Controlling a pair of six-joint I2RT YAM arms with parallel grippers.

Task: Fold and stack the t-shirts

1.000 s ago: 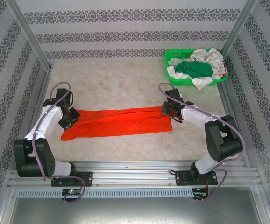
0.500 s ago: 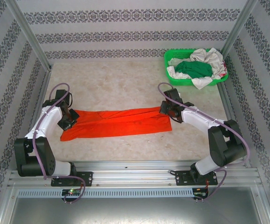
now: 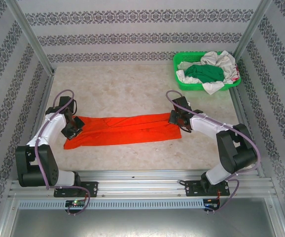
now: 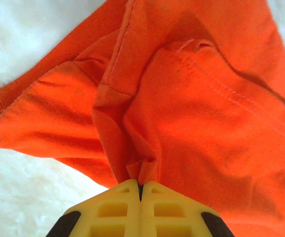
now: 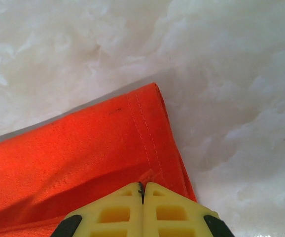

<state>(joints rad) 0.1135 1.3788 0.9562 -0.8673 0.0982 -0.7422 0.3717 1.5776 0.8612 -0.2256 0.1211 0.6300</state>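
- Table (image 3: 132, 89), pale and marbled, carries everything; patterned walls stand around it on three sides.
- Across the near middle of the table lies the orange t-shirt (image 3: 125, 129), drawn out into a long flat band from left to right, with one lengthwise fold line along it. Its left end is wider and reaches a little nearer to the arm bases.
- At the far right corner stands a green lattice basket (image 3: 182, 85), well apart from the orange band.
- In the basket a white t-shirt (image 3: 219, 59) is crumpled and hangs partly over the near rim, and a dark green t-shirt (image 3: 204, 73) lies on top of it (both unfolded).
- The left gripper (image 3: 75, 124) sits low at the left end of the orange t-shirt. In the left wrist view its yellow fingers (image 4: 108, 210) are pressed together, with a bunched pleat of the orange t-shirt (image 4: 206, 98) pinched at the tips of the left gripper (image 4: 140, 190).
- The right gripper (image 3: 178, 118) is at the far right corner of the band. In the right wrist view its fingers (image 5: 172, 210) meet fully, the right gripper (image 5: 141, 186) closing on the hemmed corner of the orange t-shirt (image 5: 83, 148), which lies flat with the stitching visible.
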